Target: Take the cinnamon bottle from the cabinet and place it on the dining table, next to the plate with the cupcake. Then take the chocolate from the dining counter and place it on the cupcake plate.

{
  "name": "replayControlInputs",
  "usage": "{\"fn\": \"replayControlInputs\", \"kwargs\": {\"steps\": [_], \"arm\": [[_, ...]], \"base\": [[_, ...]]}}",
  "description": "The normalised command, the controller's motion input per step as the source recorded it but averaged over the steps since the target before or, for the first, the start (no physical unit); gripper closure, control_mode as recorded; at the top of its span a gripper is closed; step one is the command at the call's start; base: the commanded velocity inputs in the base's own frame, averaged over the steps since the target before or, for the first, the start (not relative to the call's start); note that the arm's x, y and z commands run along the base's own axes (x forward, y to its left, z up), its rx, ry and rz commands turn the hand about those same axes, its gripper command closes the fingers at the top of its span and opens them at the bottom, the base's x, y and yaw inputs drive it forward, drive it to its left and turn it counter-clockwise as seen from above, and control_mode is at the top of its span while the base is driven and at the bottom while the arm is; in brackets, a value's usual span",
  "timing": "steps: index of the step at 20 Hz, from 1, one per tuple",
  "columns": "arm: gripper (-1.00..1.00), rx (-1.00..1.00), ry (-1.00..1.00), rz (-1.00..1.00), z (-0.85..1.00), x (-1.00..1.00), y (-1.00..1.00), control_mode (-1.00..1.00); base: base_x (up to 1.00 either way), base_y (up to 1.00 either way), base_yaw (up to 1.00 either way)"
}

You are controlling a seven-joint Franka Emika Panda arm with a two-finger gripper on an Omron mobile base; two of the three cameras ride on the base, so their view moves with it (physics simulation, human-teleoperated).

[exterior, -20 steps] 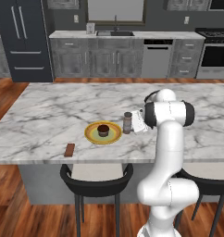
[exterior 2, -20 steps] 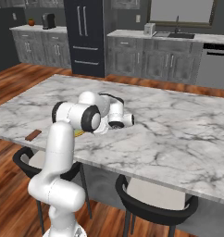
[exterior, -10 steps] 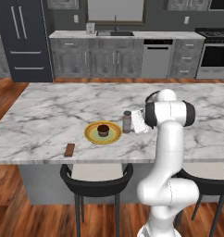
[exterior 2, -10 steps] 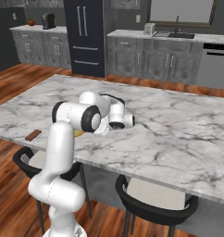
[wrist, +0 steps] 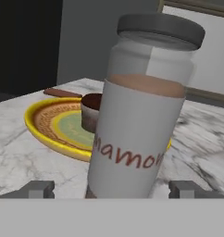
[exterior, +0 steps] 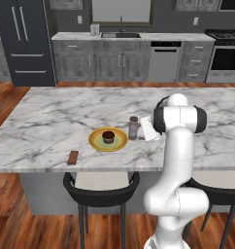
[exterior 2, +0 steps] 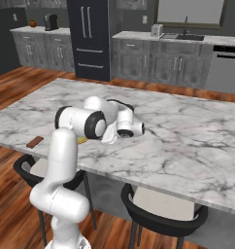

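Observation:
The cinnamon bottle [exterior: 133,127] stands upright on the dining table [exterior: 51,112], just right of the yellow plate [exterior: 96,142] with the cupcake [exterior: 108,136]. My gripper [exterior: 138,129] is level with it from the right and open. In the hand view the bottle [wrist: 141,115] sits between the two fingertips [wrist: 37,189], with a gap on each side. Behind it are the plate [wrist: 40,125], the cupcake [wrist: 90,111] and the chocolate [wrist: 63,92]. The chocolate [exterior: 73,157] lies near the front edge, left of the plate.
Black stools [exterior: 100,187] are tucked under the table's near edge. Across the wooden floor stand grey cabinets with a sink [exterior: 120,35], a dark fridge [exterior: 25,41] and a stove [exterior: 227,56].
The bottle and the plate stand where they did; only a slight shift of the arm shows in the base views.

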Motion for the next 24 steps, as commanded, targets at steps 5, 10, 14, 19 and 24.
{"fn": "replayControlInputs", "kwargs": {"steps": [5,10,14,19,24], "arm": [[-1.00,-0.10,0.07,-0.02,0.11,-0.22,-0.08,-1.00],[-1.00,-0.24,0.01,-0.09,0.12,-0.49,0.01,-1.00],[-1.00,-0.22,0.00,-0.09,0.22,-0.47,0.01,-1.00],[-1.00,-0.15,-0.02,-0.13,0.29,-0.62,0.00,-1.00],[-1.00,-0.24,0.03,-0.11,0.34,-0.49,0.07,-1.00]], "base": [[0.00,0.00,0.00],[0.00,0.00,0.00],[0.00,0.00,0.00],[0.00,0.00,0.00],[0.00,0.00,0.00]]}}
